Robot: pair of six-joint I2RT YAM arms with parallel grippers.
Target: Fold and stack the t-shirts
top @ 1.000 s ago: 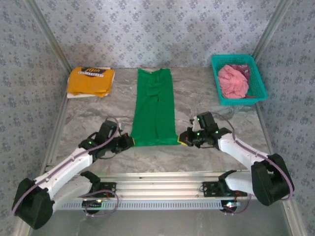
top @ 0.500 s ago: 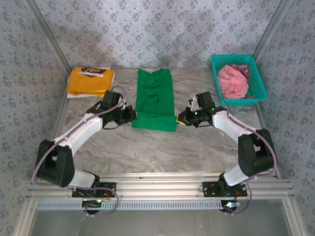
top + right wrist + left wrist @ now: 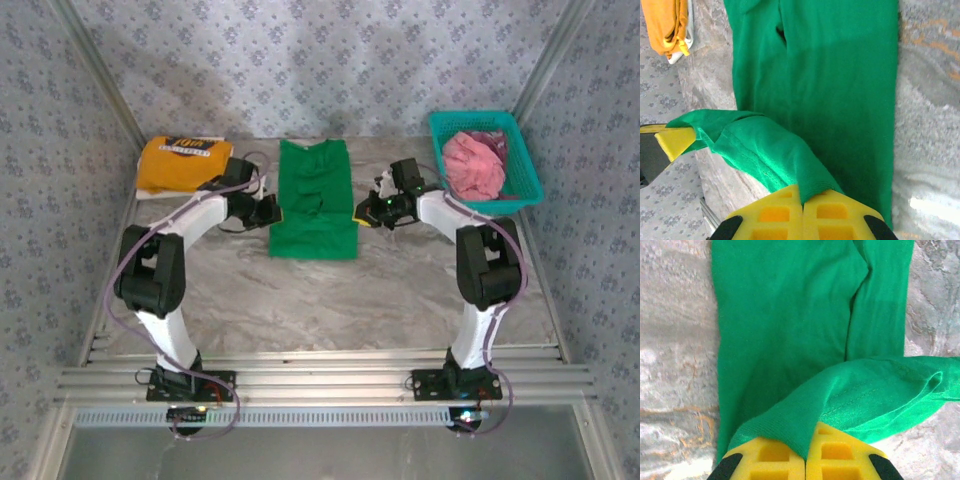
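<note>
Grey wallpaper with a small repeating floral motif lines three sides of the cell, and the table [image 3: 330, 300] has a smooth, marbled grey-beige top. At its far left corner lies the yellow-orange t-shirt [image 3: 185, 165], folded into a soft rectangle with dark print along its far edge. The right wrist camera shows a sliver of pale cloth beneath it.

Just right of it, the left gripper [image 3: 268, 210] is clamped on the near hem of the green t-shirt [image 3: 315, 195]. Its yellow, waffle-gridded pads [image 3: 775, 460] are pressed together with the stitched edge pinched between them. The green t-shirt is a plain knit, laid as a long narrow strip in the far middle of the table, with a crease running lengthwise. Its near end is lifted and doubled back over the rest, forming a rounded, sagging fold strung between the two claws.

The right gripper [image 3: 365, 213] grips the opposite corner of that hem, its own yellow fingertips [image 3: 825, 215] closed tight on the cloth. At the far right stands the teal plastic basket [image 3: 490, 206], rectangular with a raised rim, holding the pink t-shirt [image 3: 472, 165] crumpled in a loose heap.
</note>
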